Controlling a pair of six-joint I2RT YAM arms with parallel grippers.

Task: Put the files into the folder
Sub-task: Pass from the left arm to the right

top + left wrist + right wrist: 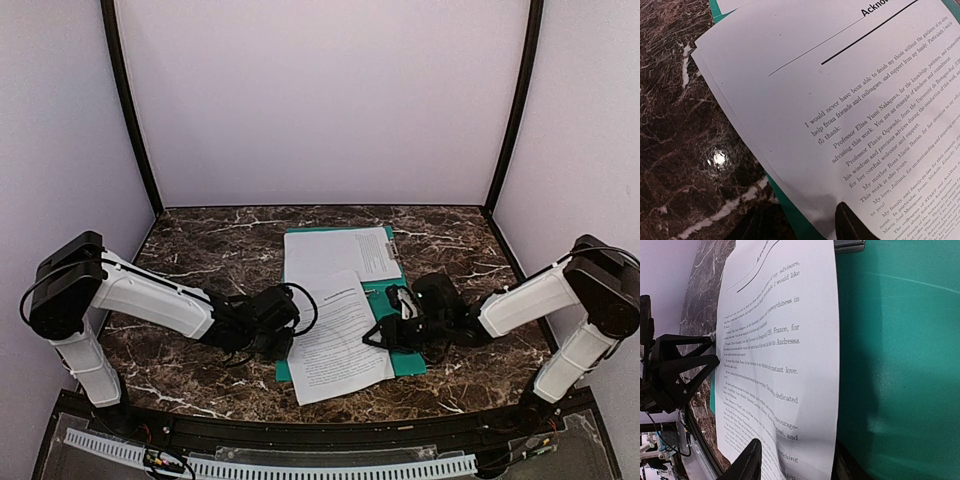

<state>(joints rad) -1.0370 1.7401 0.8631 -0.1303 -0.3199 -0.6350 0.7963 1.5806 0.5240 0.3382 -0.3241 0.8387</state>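
Squaring-up is the step in hand. The far sheet [342, 252] lies on the open folder [408, 362]; the skewed sheet [340, 340] overhangs its near edge. The left end effector [283, 345] and right end effector [385, 335] flank it, both released. Next, I judge: nudge it square onto the folder.

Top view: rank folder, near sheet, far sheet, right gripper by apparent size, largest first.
1. folder: mostly covered, but its outline reaches furthest.
2-3. near sheet, then far sheet: the far one is partly overlapped, so it looks smaller.
4. right gripper: smallest.
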